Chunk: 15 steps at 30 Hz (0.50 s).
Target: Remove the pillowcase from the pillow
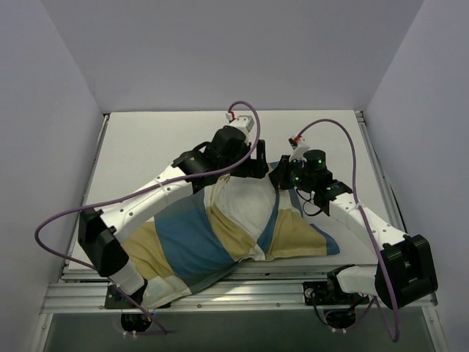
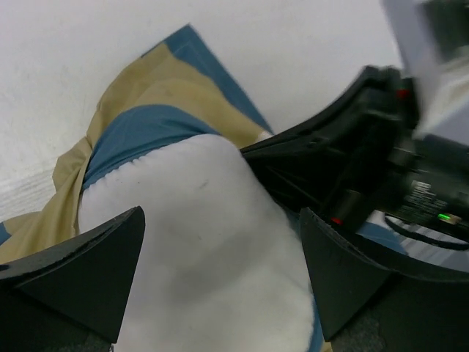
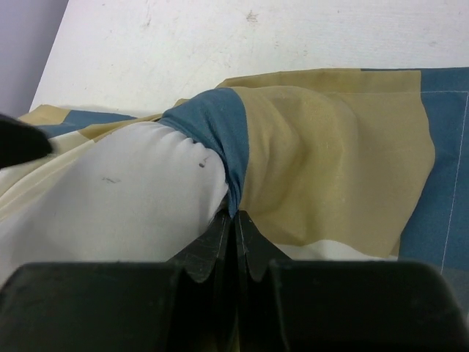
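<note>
The pillow [image 1: 239, 204] lies across the table, its plain white far end bulging out of the pillowcase [image 1: 189, 246], which has blue, tan and cream blocks and covers the near part. My left gripper [image 1: 258, 166] is open, with its fingers on either side of the bare white end of the pillow [image 2: 205, 242]; the left gripper [image 2: 221, 214] grips nothing. My right gripper [image 3: 236, 214] is shut on the blue hem of the pillowcase [image 3: 322, 147] right beside the white pillow [image 3: 124, 198]. From above, the right gripper [image 1: 283, 178] sits close to the left one.
The white table [image 1: 146, 147] is enclosed by grey walls on three sides. A metal rail [image 1: 234, 297] runs along the near edge, and the pillowcase hangs over it. Purple cables [image 1: 322, 125] loop above both arms. The right arm's black body [image 2: 366, 169] crowds the left wrist view.
</note>
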### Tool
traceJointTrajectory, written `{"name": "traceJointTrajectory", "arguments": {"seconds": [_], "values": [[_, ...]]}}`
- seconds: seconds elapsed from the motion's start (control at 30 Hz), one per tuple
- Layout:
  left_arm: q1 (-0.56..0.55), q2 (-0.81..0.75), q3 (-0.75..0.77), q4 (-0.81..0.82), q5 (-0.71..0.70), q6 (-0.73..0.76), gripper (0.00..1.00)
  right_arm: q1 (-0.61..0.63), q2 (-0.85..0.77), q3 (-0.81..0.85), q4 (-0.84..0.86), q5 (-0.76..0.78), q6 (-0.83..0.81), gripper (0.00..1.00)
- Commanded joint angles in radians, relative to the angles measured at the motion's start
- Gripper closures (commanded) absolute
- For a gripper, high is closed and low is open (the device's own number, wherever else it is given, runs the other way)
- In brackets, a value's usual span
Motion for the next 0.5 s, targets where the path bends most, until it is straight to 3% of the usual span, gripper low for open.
{"name": "traceJointTrajectory", "arguments": {"seconds": [0.0,0.2,0.27,0.3,0.33,0.43,0.47], "values": [[0.020,0.101,0.055,-0.119,0.020,-0.039,0.06,0.037,-0.044,0.035,0.046,-0.039,-0.020,1.00],[0.021,0.184,0.057,-0.101,0.052,-0.070,0.01,0.065,-0.040,0.033,0.045,-0.013,-0.036,1.00],[0.023,0.196,0.046,-0.079,0.062,-0.074,0.17,0.074,-0.037,0.030,0.045,-0.001,-0.040,1.00],[0.023,0.207,0.023,-0.049,0.077,-0.080,0.52,0.089,-0.035,0.035,0.042,0.013,-0.051,1.00],[0.023,0.207,0.023,-0.049,0.077,-0.080,0.52,0.090,-0.035,0.035,0.037,0.013,-0.051,1.00],[0.024,0.193,-0.020,0.002,0.100,-0.070,0.97,0.100,-0.032,0.043,0.016,0.052,-0.065,1.00],[0.024,0.172,-0.049,0.016,0.102,-0.063,0.98,0.102,-0.032,0.043,0.011,0.068,-0.066,1.00]]}}
